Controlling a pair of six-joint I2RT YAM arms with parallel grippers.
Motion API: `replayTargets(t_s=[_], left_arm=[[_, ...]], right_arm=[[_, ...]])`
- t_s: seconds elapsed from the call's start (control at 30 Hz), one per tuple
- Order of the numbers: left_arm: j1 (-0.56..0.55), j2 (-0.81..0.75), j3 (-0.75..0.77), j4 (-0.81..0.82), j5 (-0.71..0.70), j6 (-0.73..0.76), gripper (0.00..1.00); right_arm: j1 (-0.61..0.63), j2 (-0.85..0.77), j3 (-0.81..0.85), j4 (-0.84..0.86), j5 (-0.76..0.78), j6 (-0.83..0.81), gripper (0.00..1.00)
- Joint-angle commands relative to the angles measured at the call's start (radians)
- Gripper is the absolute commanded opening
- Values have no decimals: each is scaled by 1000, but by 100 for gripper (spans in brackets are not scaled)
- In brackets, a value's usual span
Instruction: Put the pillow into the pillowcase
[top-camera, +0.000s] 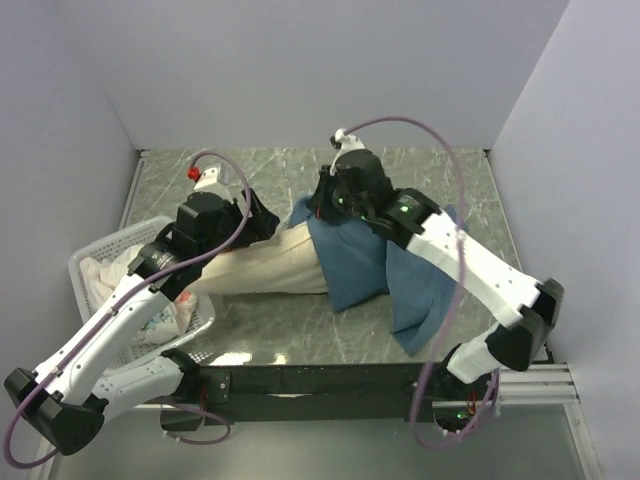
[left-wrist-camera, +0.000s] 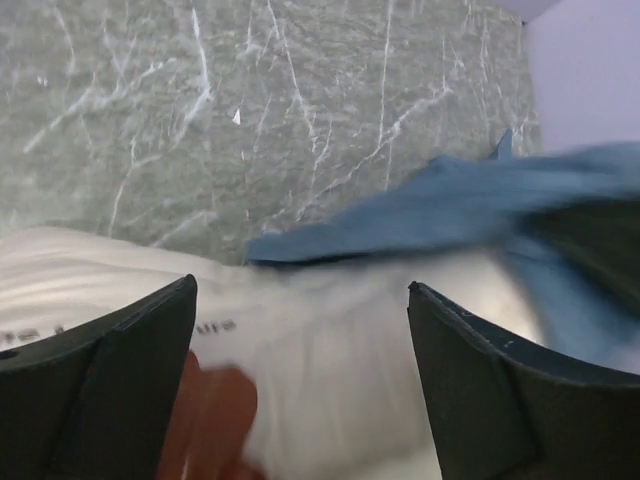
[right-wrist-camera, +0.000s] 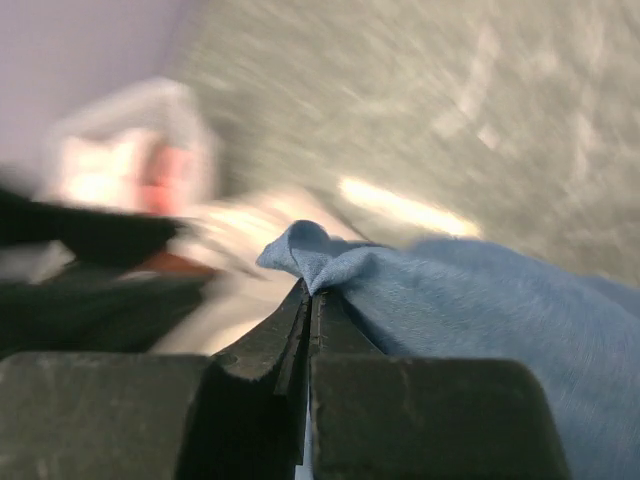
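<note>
The pillow (top-camera: 265, 265) lies across the middle of the marbled surface (top-camera: 420, 175), its right end covered by the blue pillowcase (top-camera: 355, 265). The left claw (left-wrist-camera: 300, 300) is released, its fingers spread wide over the pillow's left part. The right claw (right-wrist-camera: 308, 300) is clenched on the pillowcase's edge, by the pillow's far right side.

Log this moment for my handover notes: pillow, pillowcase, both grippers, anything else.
pillow: lying on the table, left part bare
pillowcase: blue, over the pillow's right end; whether that end is inside cannot be told
left gripper: open, fingers spread over the pillow
right gripper: shut, pinching an edge of the pillowcase
basket: white, at the table's left, holding cloth
</note>
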Motion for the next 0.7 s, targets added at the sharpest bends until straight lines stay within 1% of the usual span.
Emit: replayTargets(t_s=[0.0,0.03,0.17,0.2,0.3,0.4,0.6,0.67], left_arm=[[-2,33,117,-60,18,136,92],[-2,45,137,-66,13,151,94],[-2,68,242,-107,16,231,99],[-2,74,283,-125,19,272,99],[-2,117,325,-152,1,356,99],[-2,172,316,-170,24,415,99],[-4,252,198,-112,24,450,99],[-4,254,181,-89,65,450,99]], right_arm=[[-101,74,-167,150,-96,43,0],[-118,83,-182,171,-130,49,0],[-175,111,-237,216,-173,57,0],[-187,113,-239,218,-178,58,0],[-187,87,-256,236,-199,61,0],[-186,61,-263,236,-208,63,0],[-186,64,-224,213,-205,49,0],[-186,70,-195,202,-196,41,0]])
